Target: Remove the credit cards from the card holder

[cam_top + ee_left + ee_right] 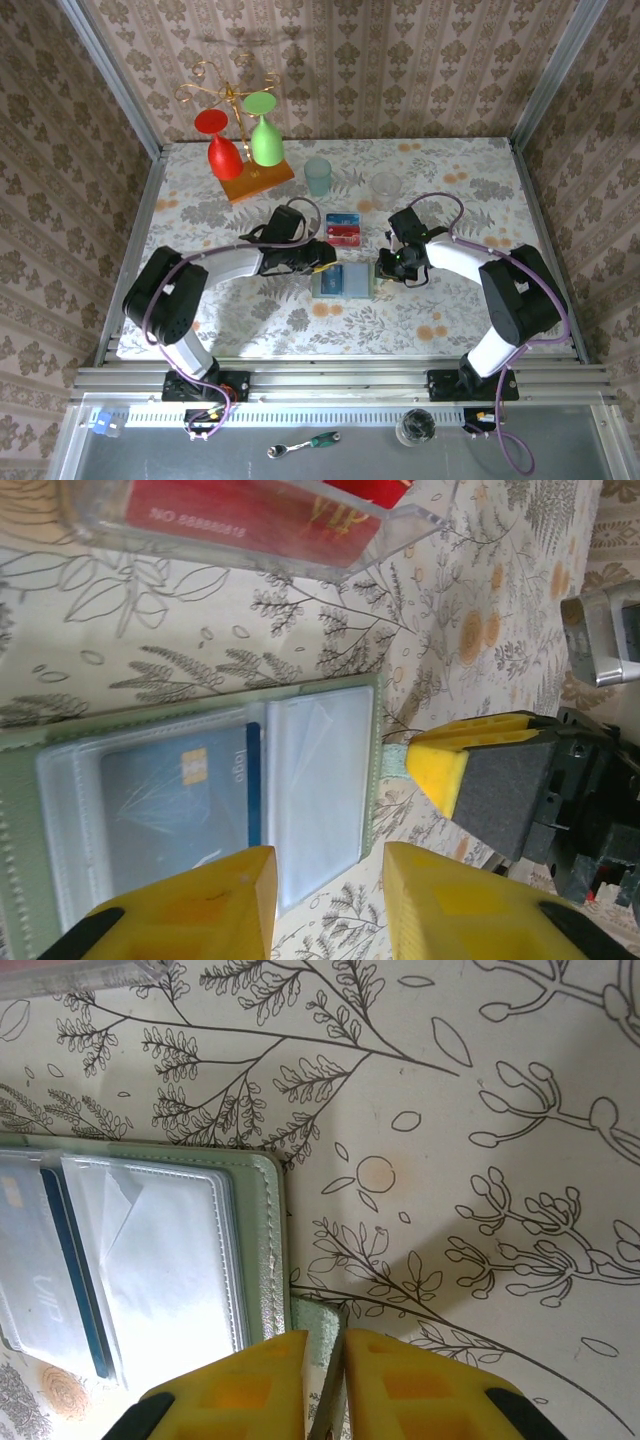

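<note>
**Grey-green card holder [342, 283] pinched at its tab by the right tool [383, 268]**

Top external view: the card holder lies open on the flowered tabletop [450, 320] at mid-frame, between the two tools. The left tool [322, 262] sits at its left edge and the right tool at its right edge. Just above the holder, a clear tray [358, 229] carries red credit cards [343, 237] and a blue one. A teal cup [318, 175] stands higher in the frame.

Left wrist view: the holder fills the lower left, with a blue card [180, 790] inside a clear sleeve. Along the bottom edge, the left tool's yellow fingers [200, 910] stand apart and open. One of them overlaps the holder's lower edge, and nothing is gripped between them. At right centre, the right tool's yellow tip meets the holder's small tab [393, 760]. The tray with a red card runs along the top.

Right wrist view: the holder lies at the left. At the bottom edge, the right tool's fingers [400, 1390] are nearly together, closed on the thin tab.
</note>
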{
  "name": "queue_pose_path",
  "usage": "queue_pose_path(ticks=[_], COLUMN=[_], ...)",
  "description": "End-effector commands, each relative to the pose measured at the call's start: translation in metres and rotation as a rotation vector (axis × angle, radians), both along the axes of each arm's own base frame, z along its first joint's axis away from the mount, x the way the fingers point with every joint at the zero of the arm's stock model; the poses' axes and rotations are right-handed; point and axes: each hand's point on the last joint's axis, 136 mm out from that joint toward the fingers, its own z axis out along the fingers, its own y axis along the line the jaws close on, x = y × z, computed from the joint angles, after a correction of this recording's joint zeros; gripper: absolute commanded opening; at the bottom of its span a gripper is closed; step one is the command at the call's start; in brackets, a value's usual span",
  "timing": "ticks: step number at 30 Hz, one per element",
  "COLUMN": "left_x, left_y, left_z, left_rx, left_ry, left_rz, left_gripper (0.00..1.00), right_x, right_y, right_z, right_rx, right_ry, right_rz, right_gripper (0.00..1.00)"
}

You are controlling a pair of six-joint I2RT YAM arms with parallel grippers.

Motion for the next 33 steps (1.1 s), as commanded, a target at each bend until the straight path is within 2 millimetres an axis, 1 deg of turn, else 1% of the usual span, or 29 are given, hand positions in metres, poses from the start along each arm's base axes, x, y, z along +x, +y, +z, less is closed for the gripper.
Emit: queue_pose_path(ticks=[1,7,11,14,20,25,30,33], left_x=[-0.007,-0.015,-0.018,-0.019,-0.021,-0.022,-0.023,-0.024], left_y=[0.015,0.031,0.036,0.039,0.041,0.039,0.039,0.04], left_z=[-0.004,-0.025,-0.034,-0.038,-0.045,-0.052,-0.058,-0.063], left_rx=[0.048,0.107,0.135,0.144,0.152,0.142,0.149,0.156], left_ry=[-0.015,0.017,0.027,0.032,0.047,0.064,0.075,0.089], left_rz=[-0.001,0.007,0.007,0.015,0.018,0.014,0.013,0.011], left_gripper=[0.34,0.32,0.27,0.23,0.16,0.09,0.05,0.03], right_x=[0.008,0.01,0.012,0.014,0.01,0.006,0.004,0.004], right_y=[0.0,-0.002,-0.002,-0.002,-0.004,-0.005,-0.006,-0.006], right_z=[0.007,0.009,0.01,0.01,0.011,0.014,0.013,0.016], right_rx=[-0.006,-0.032,-0.033,-0.038,-0.046,-0.042,-0.046,-0.046], right_ry=[-0.02,-0.027,-0.033,-0.031,-0.019,-0.016,-0.012,-0.016], right_rz=[0.013,0.028,0.031,0.032,0.034,0.029,0.026,0.025], right_gripper=[0.19,0.17,0.13,0.13,0.13,0.13,0.13,0.15])
